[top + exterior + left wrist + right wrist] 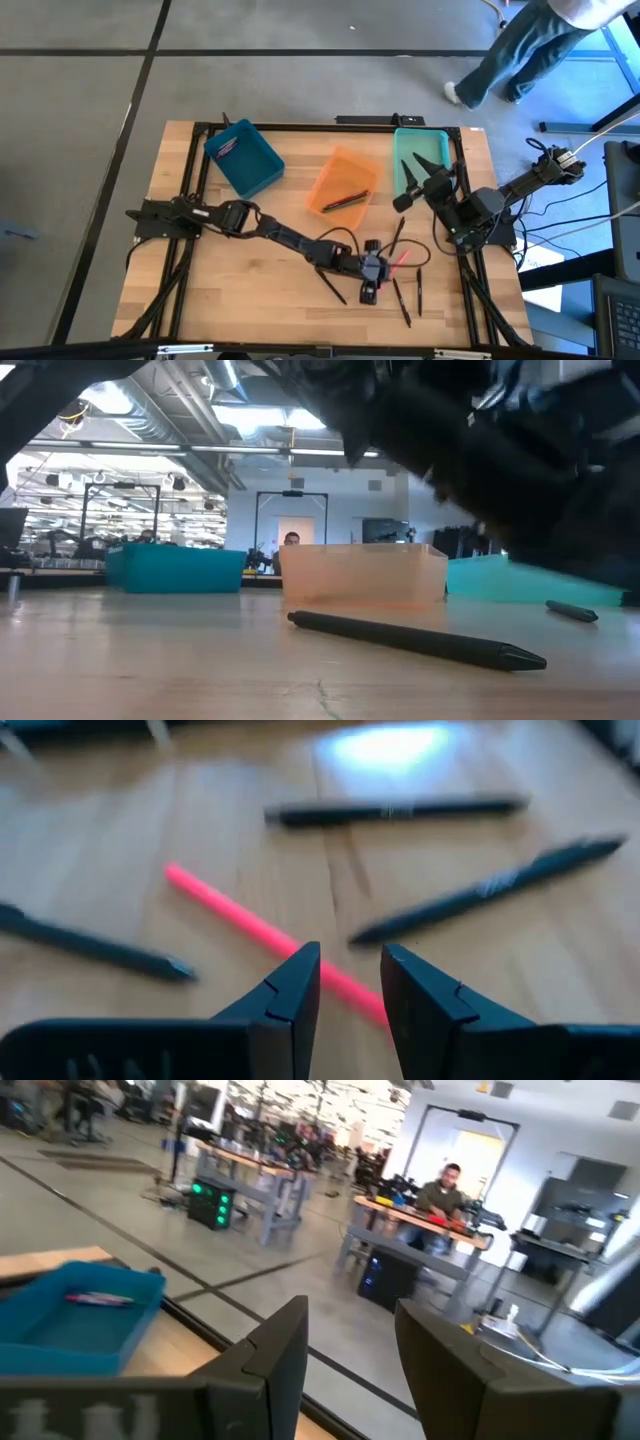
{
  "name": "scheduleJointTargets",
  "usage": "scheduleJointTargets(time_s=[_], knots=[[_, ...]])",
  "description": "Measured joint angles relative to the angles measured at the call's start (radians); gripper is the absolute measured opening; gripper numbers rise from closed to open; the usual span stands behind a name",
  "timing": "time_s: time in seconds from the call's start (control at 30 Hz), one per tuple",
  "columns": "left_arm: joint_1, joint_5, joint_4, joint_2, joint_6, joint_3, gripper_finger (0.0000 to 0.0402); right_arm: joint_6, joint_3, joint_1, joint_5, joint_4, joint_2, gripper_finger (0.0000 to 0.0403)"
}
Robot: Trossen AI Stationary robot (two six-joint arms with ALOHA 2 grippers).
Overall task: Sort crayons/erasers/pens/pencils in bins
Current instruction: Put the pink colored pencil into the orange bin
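step: pick pink crayon | left hand part-open, empty, hovered over it on counter | right hand open over mint bin | next: lower, close

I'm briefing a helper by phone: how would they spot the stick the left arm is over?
Find the orange tray mid-table, then look nearer the front edge, where loose dark sticks lie. Between the left gripper fingers lies the pink stick, the only bright one there.
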Motion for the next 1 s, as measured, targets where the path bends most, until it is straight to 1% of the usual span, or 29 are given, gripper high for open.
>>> scheduleJointTargets(time_s=[0.13, 0.33, 0.5, 0.57, 0.7, 0.87, 1.0], knots=[[-0.008, -0.003, 0.005, 0.030, -0.010, -0.001, 0.0101, 0.022, 0.000, 0.000, -0.042, 0.001, 0.000, 0.0156], [-0.010, 0.002, -0.007, 0.042, -0.026, 0.002, 0.0101, 0.022, 0.000, 0.000, -0.043, 0.001, 0.000, 0.0156], [0.001, -0.062, -0.095, 0.037, -0.028, 0.005, 0.0101, 0.021, 0.000, 0.000, -0.042, 0.000, 0.000, 0.0156], [0.011, -0.070, -0.121, 0.032, -0.031, 0.005, 0.0100, 0.021, 0.000, 0.000, -0.042, -0.002, 0.000, 0.0156], [0.017, -0.093, -0.128, 0.034, -0.033, 0.010, 0.0096, 0.021, 0.000, 0.000, -0.042, -0.002, 0.000, 0.0156], [0.020, -0.153, -0.207, 0.037, -0.003, 0.051, 0.0083, 0.020, 0.000, 0.000, -0.042, -0.003, 0.000, 0.0156], [0.036, -0.183, -0.279, 0.037, 0.003, 0.071, 0.0056, 0.020, 0.000, 0.000, -0.042, -0.004, 0.000, 0.0156]])
